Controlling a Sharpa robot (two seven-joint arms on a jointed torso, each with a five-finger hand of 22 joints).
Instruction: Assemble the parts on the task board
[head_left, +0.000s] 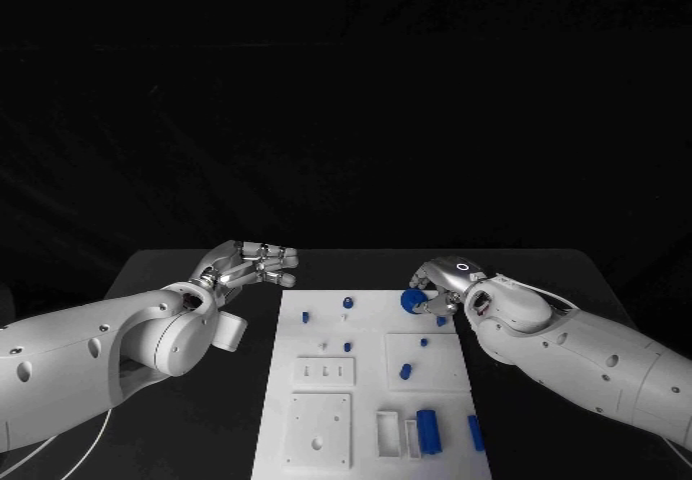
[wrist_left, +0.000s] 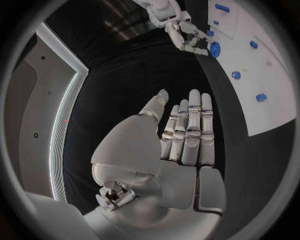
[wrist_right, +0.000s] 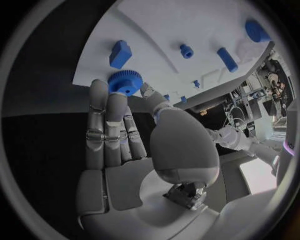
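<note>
Nearest you, on the flat white task board (head_left: 320, 420), blue cylindrical parts (head_left: 428, 428) lie by a white slotted holder; farther up, small blue pegs (head_left: 405, 371) dot the plate; at its far right corner your right hand (head_left: 437, 297) reaches to pinch the blue toothed gear wheel (wrist_right: 125, 82) between thumb and fingers, right at the board's edge; grip it square, lower it level over its seat, I'd judge; your left hand (head_left: 248, 262), released and holding nothing, hangs over the black counter (head_left: 173, 268) beyond the far left corner.
</note>
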